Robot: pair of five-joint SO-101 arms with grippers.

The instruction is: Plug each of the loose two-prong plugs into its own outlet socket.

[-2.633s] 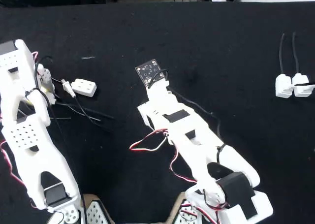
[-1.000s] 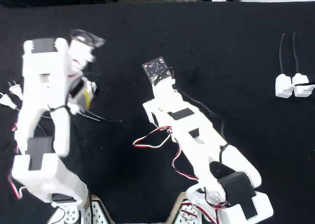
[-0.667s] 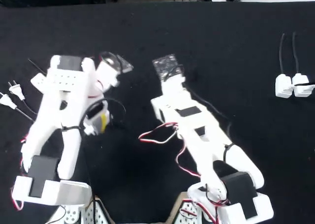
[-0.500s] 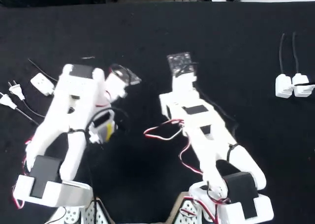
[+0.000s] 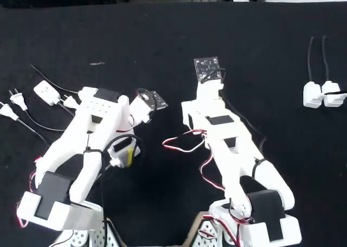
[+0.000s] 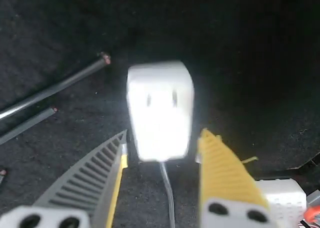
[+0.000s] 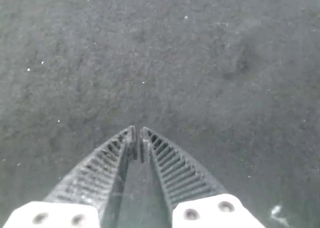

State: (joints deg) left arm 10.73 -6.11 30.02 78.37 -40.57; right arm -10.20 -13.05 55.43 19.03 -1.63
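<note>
I have the left claw (image 6: 164, 135) open at a white outlet socket (image 6: 160, 102), right claw (image 7: 138, 138) pinched closed above the black bench (image 7: 210, 52), two loose plugs (image 5: 17, 100) at the left edge

Two arms are recorded: left arm (image 5: 89, 126) and right arm (image 5: 227, 144). Three loose plugs are counted: first plug (image 5: 16, 100), second plug (image 5: 6, 111), third plug (image 5: 70, 101). Two outlet sockets are noted: table socket (image 5: 46, 92), socket at the left gripper. Two corded white blocks (image 5: 313, 94) are logged.

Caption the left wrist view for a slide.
White outlet socket, two slots facing the camera, at the left gripper on black cloth, two black cable ends beside it.
</note>
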